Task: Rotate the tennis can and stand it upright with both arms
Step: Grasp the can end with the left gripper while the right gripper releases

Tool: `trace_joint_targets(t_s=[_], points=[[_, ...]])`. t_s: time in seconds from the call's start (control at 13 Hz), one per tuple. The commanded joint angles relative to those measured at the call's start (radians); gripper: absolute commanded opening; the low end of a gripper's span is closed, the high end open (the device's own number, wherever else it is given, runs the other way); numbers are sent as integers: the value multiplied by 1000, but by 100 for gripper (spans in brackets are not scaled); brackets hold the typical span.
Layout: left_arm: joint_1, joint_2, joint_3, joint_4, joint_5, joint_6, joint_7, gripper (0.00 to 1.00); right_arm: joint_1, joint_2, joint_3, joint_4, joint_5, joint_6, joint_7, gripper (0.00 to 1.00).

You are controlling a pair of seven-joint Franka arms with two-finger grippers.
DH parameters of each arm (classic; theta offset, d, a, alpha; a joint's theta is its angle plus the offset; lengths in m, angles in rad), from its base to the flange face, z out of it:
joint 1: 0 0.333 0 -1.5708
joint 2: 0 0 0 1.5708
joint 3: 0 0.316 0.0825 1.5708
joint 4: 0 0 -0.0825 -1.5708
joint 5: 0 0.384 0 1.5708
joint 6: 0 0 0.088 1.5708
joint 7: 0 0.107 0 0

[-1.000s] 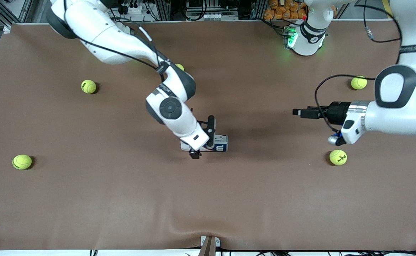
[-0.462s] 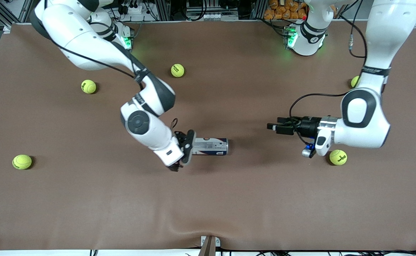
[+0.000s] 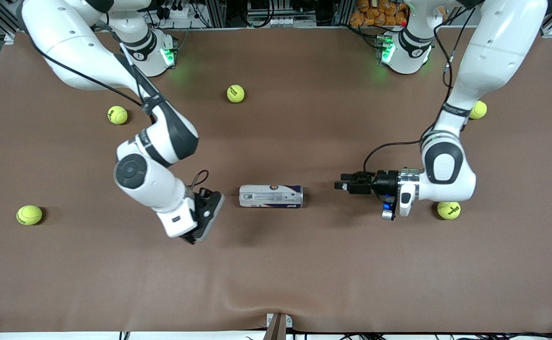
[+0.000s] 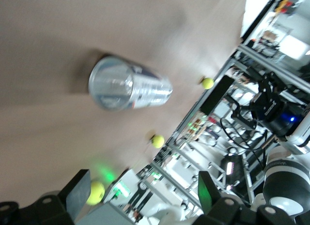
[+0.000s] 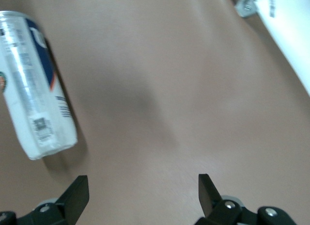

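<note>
- Clear-plastic tennis can (image 3: 270, 195) lies on its side on the brown table (image 3: 304, 264), near the middle, its long axis running from the right arm's end toward the left arm's end
- left gripper (image 3: 343, 184) hovers well above the table just off the can's navy-labelled end, in line with that axis, and its wrist view looks straight into the can's round end (image 4: 112, 84); its fingers (image 4: 206, 193) stand spread with nothing between them
- right gripper (image 3: 209, 212) sits off the can's white end, slightly nearer the front camera; its fingers (image 5: 77, 195) are parted and empty, the can (image 5: 34, 84) apart from them
- Both look about equally near the can, though the right gripper's height above the table is hard to judge
- A second ago the right gripper was at the can, covering most of it; it has since backed away toward its own end, while the left gripper has closed in from well apart
- Can still not upright
</note>
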Motion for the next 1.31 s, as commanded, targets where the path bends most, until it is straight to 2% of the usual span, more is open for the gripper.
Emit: trace_joint_targets(t_s=[0.0, 0.15, 0.31, 0.62, 0.85, 1.0, 1.23], points=[[-57, 70, -1, 71, -92, 68, 36, 94, -67, -41, 13, -24, -17, -50, 36, 100], [-99, 95, -1, 75, -116, 128, 44, 93, -118, -44, 13, -24, -19, -53, 38, 100], [-100, 129, -1, 77, -126, 141, 75, 87, -157, -43, 13, -24, -19, -53, 38, 100], [-145, 187, 1, 131, -172, 144, 79, 79, -173, -72, 9, -24, -20, -85, 47, 100], [-160, 230, 3, 167, -177, 158, 87, 72, -175, -119, -1, -24, -22, -158, 180, 100], [-174, 248, 4, 187, -179, 167, 87, 71, -182, -177, -1, -23, -30, -236, 251, 100], [-192, 255, 3, 201, -209, 170, 87, 62, -277, -268, 4, -18, -16, -373, 294, 100]])
